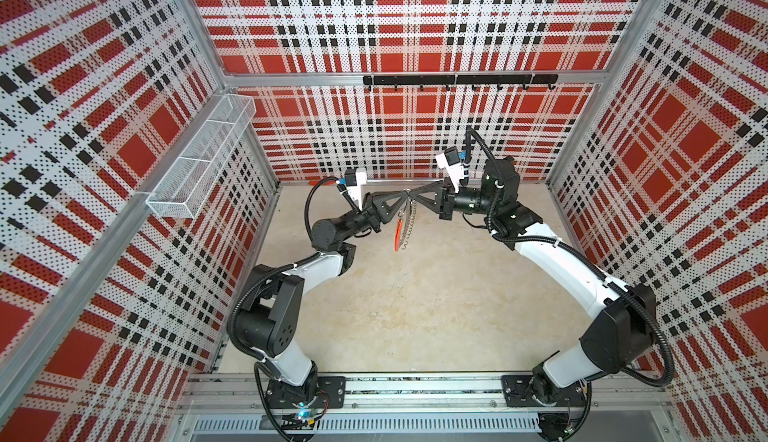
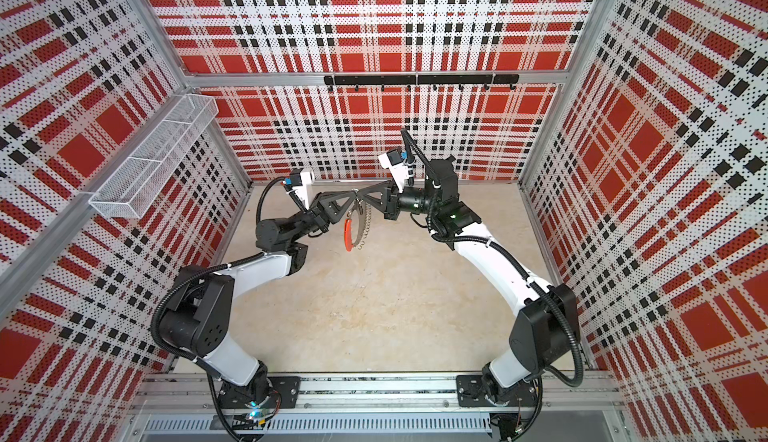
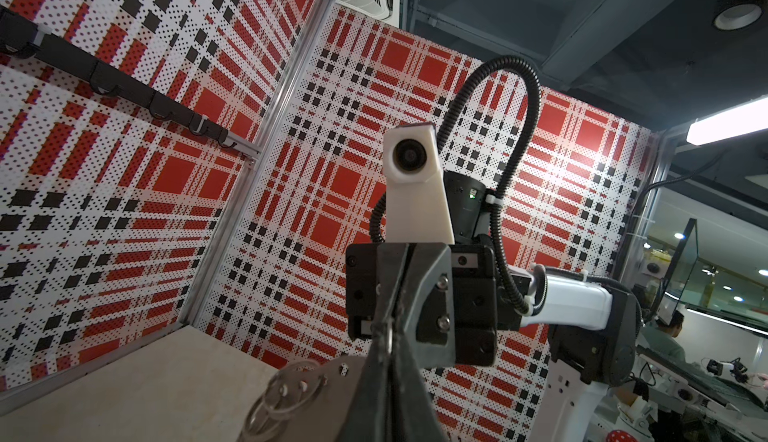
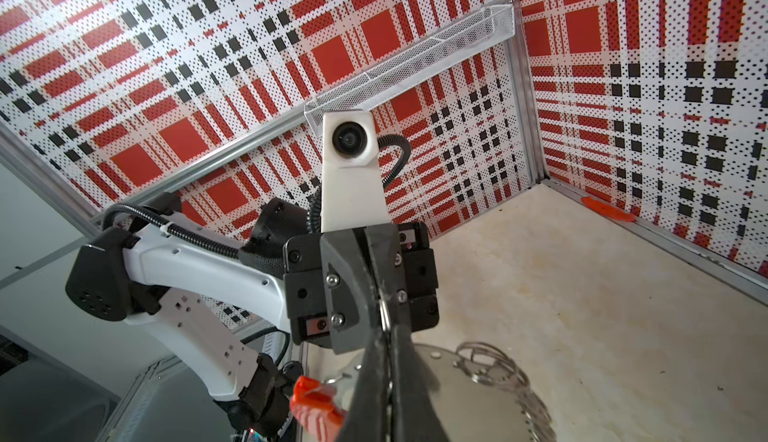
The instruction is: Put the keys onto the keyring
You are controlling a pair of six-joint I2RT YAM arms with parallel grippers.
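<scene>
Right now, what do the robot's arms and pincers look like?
The left arm and right arm have smooth white shells with chunky black joints. Black ribbed cables loop along them. The left pincer and right pincer are black, with open triangle-shaped fingers. A white camera box sits on each wrist.

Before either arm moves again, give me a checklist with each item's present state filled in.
1. Right pincer shut on the keyring at its top: ok.
2. Left pincer grip beside it: cannot tell.
3. Keyring hanging below where the two pincers meet: ok.
4. Keys on the keyring: cannot tell; none made out in any view.
5. Loose red-orange strip lying apart from the keyring: ok.
</scene>
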